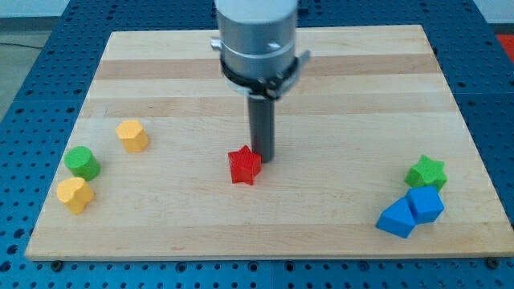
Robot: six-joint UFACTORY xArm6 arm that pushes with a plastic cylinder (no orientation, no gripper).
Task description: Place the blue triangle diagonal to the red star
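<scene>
Wooden board (161,80): faceted blue triangle (396,219) bottom right, my fingerless tip (263,159) touching red star (244,166).

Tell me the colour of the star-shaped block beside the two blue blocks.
Green: the green star sits just above the two blue blocks, seen in the camera view.

Lab: blue perforated bench (48,32), wooden board (161,72)
</scene>
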